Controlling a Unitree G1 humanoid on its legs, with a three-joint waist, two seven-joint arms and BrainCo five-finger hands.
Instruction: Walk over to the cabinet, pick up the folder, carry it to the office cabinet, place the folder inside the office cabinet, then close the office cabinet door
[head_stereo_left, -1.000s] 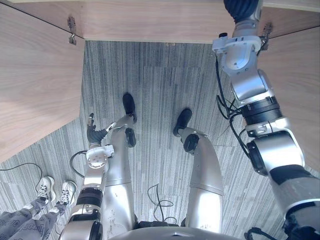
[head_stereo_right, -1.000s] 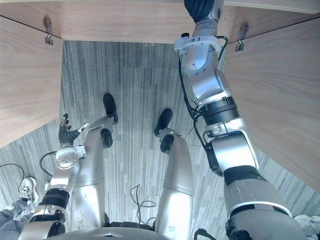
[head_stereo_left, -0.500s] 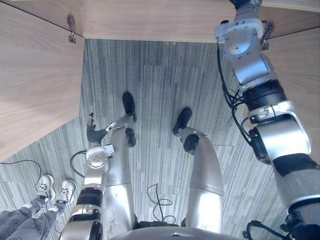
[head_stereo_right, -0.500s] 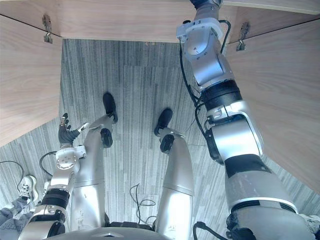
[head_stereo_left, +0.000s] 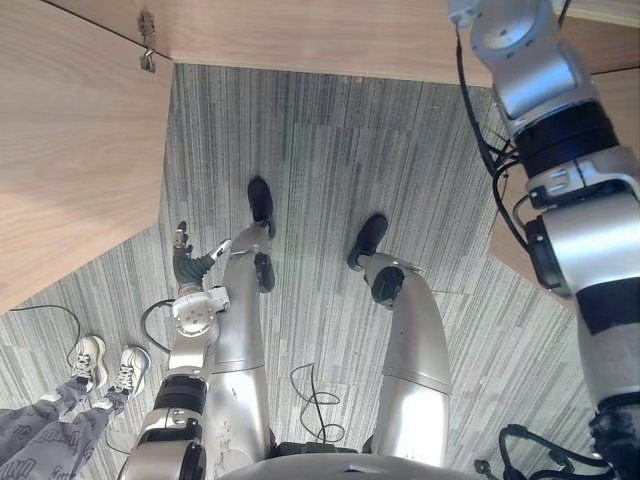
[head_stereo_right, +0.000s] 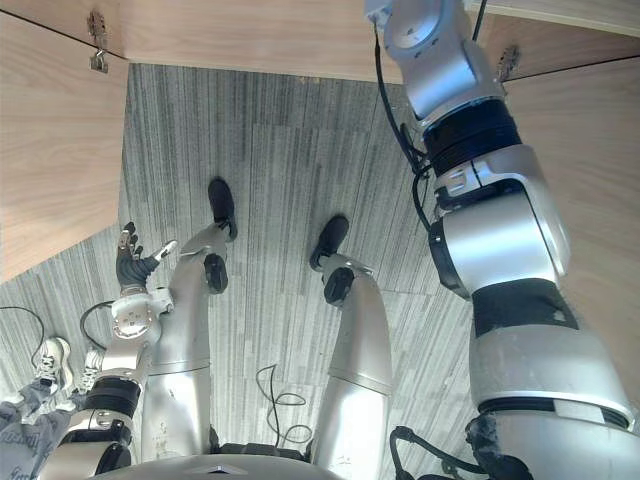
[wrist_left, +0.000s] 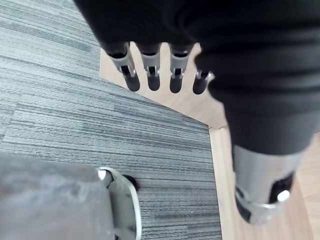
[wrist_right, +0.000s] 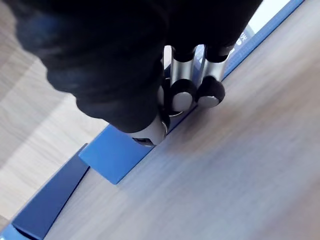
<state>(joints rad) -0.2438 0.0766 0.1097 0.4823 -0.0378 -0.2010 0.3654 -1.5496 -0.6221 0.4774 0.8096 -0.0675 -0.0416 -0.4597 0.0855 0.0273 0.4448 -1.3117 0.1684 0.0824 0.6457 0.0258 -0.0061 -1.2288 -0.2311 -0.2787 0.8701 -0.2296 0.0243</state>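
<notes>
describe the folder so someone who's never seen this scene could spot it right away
Start at the broad pale wood-grain surface in the right wrist view. Lying flat along its edge is the folder, a thin slab with square corners, pinched by the right hand. It is deep blue among all that light wood.

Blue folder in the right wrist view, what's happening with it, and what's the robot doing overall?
The robot stands facing a wooden cabinet with its doors swung open, right arm reaching up towards it. The right hand has its fingers curled on the edge of the blue folder, which lies against a wooden surface. The left hand hangs open at the robot's side, holding nothing. A person stands nearby on the robot's left.
</notes>
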